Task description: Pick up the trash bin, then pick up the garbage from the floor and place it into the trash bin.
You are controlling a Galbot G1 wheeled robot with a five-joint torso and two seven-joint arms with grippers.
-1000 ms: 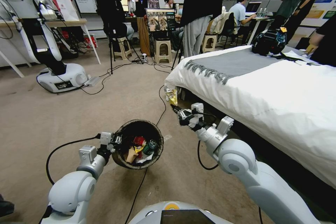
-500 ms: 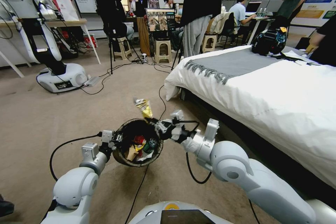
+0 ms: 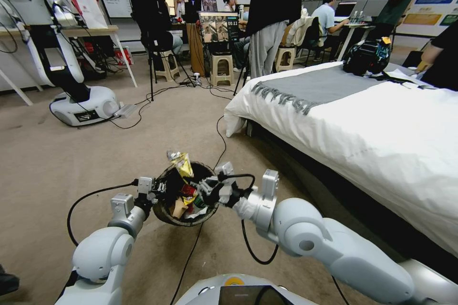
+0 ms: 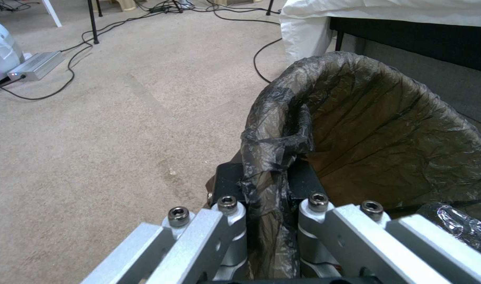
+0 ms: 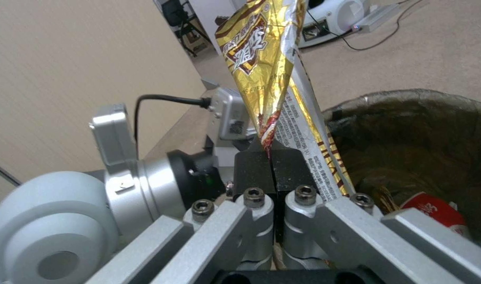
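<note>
The trash bin, round with a dark bag liner folded over its rim, hangs above the carpet. My left gripper is shut on its rim; the fingers pinch the liner edge. Inside lie a red wrapper, brown cardboard and white scraps. My right gripper is over the bin's mouth, shut on a yellow-gold wrapper that sticks up above the rim. In the right wrist view that wrapper rises from the closed pads, with the bin beside it and a red wrapper inside.
A white bed with a grey throw runs along my right. Black cables cross the carpet ahead. Another robot's white base stands at the far left, with stools, a tripod and people behind.
My right arm has swung left from beside the bed, carrying the yellow-gold wrapper to above the bin's mouth. The left arm and bin stayed still.
</note>
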